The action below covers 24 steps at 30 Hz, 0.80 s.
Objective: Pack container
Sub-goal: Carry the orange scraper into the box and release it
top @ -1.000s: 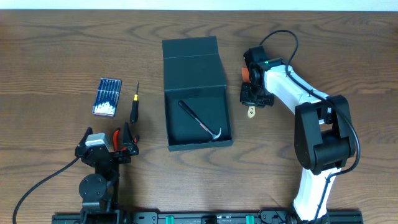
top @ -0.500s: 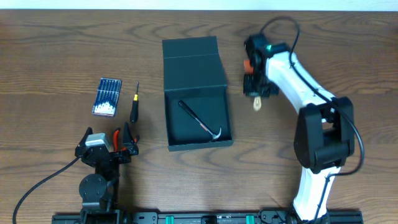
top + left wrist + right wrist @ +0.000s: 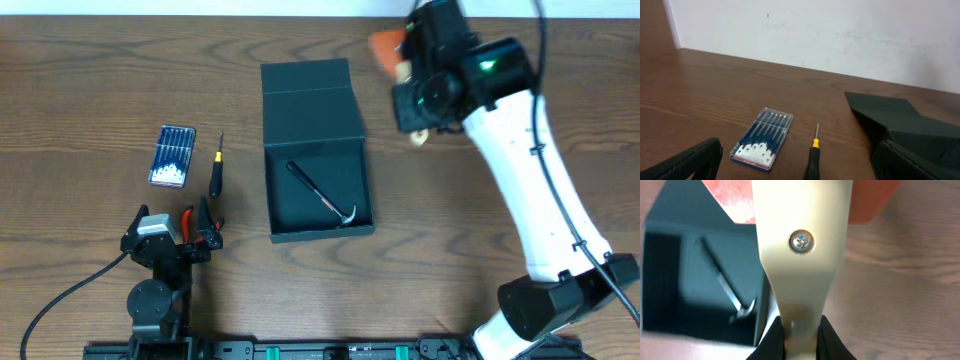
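1. The right claw (image 3: 801,337) has risen well clear of the worktop (image 3: 80,80). A second ago it sat low, just right of the container (image 3: 312,105). Now it looms large and blurred in the overhead view, near the container's far right corner.
2. It comes up clamped on the orange-and-cream tool (image 3: 800,255). The wrist view shows both fingers pinching the narrow end of the cream strip, with the orange body beyond.
3. The container has not shifted. It sits mid-worktop with its lid folded back, away from the robot, and a slim hooked bar (image 3: 322,195) lies diagonally inside.
4. I judge the pick done and the carry begun. The open well already shows to the left of the tool in the wrist view, so what remains is a move across, a descent and a release.
5. The left claw (image 3: 197,228) stays parked near the front edge, spread wide and empty. The screwdriver (image 3: 215,172) and blue bit case (image 3: 172,156) beyond it lie as before, unpacked.
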{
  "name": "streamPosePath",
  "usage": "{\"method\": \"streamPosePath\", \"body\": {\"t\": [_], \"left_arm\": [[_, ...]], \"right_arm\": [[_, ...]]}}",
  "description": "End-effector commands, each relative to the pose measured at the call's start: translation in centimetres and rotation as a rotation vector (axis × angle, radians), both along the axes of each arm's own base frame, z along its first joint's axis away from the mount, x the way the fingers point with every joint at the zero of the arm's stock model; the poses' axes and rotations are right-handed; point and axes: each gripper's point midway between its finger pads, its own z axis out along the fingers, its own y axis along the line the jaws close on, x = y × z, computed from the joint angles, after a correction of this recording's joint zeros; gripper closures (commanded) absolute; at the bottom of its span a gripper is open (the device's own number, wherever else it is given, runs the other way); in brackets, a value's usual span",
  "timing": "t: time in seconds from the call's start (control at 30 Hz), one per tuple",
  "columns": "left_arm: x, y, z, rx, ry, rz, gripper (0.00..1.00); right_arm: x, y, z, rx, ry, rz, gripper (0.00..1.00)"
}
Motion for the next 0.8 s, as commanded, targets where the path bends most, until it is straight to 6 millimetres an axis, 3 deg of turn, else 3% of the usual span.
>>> {"method": "streamPosePath", "body": {"t": [0.0,0.23,0.63,0.77], "left_arm": [[0.0,0.2,-0.9,0.014,0.025,0.005,0.01],[0.0,0.2,-0.9,0.014,0.025,0.005,0.02],[0.0,0.2,-0.9,0.014,0.025,0.005,0.02],[0.0,0.2,-0.9,0.014,0.025,0.005,0.02]], "right_arm": [[-2.1,3.8,-0.7,0.005,0.042,0.202,0.98],[-5.2,8.0,-2.7,-0.026,0.087,0.354,0.98],[-9.3,8.1,-13.0,-0.038,0.292,0.435,0.94],[-9.9,8.4,-15.1,-0.009,0.313,0.441,0.92]]}}
